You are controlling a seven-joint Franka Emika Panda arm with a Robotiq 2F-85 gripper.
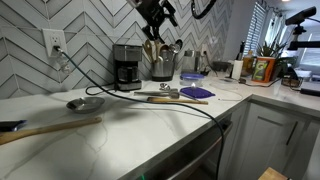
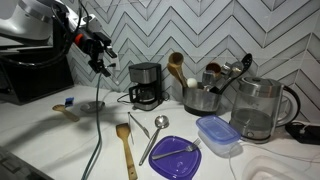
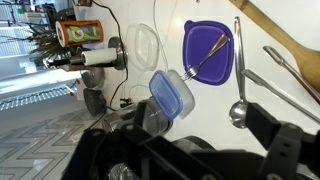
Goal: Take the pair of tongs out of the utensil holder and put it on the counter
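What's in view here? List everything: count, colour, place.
counter: one, white marble-look, under everything
coffee maker: one, black and silver, by the tiled wall
utensil holder: one, steel, beside the coffee maker, utensils sticking out
kettle: one, clear glass, by the wall
container lid: one, purple, on the counter
fork: one, silver, on the purple lid
container: one, clear with blue lid, beside the purple lid
ladle: one, grey, lying on the counter
wooden spatula: one, light wood, lying beside the purple lid
metal utensils: several, silver, beside the purple lid and in the holder
hand: one, black, above the counter; open
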